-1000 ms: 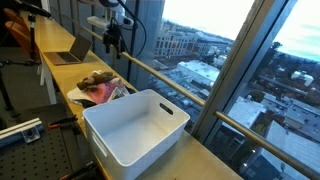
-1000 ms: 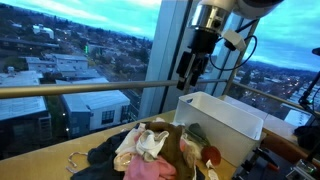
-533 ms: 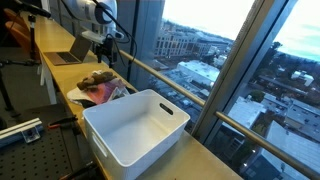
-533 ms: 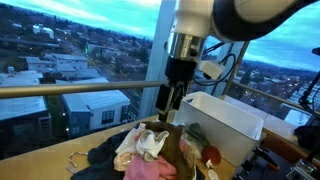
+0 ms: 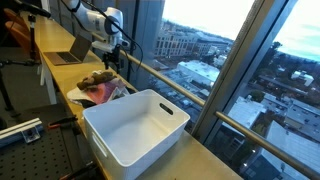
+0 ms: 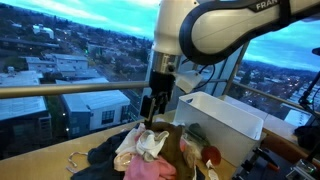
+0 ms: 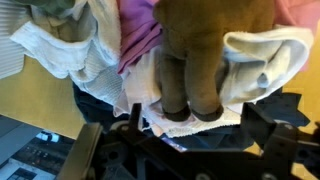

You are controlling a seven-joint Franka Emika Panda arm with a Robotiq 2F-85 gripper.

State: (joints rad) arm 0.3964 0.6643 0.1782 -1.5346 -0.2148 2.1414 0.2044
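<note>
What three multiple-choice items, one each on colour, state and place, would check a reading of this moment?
1. The plastic bin is:
A black
B white
C red

2. The bin is:
A empty
B full of clothes
C upside down

3. The gripper is:
A inside the bin
B just above the clothes pile
C out of sight

Answers:
1 B, its walls show white in both exterior views.
2 A, an exterior view looks into it and shows only the bare bottom.
3 B, its fingers hang over the heap, and the wrist view is filled with cloth.
</note>
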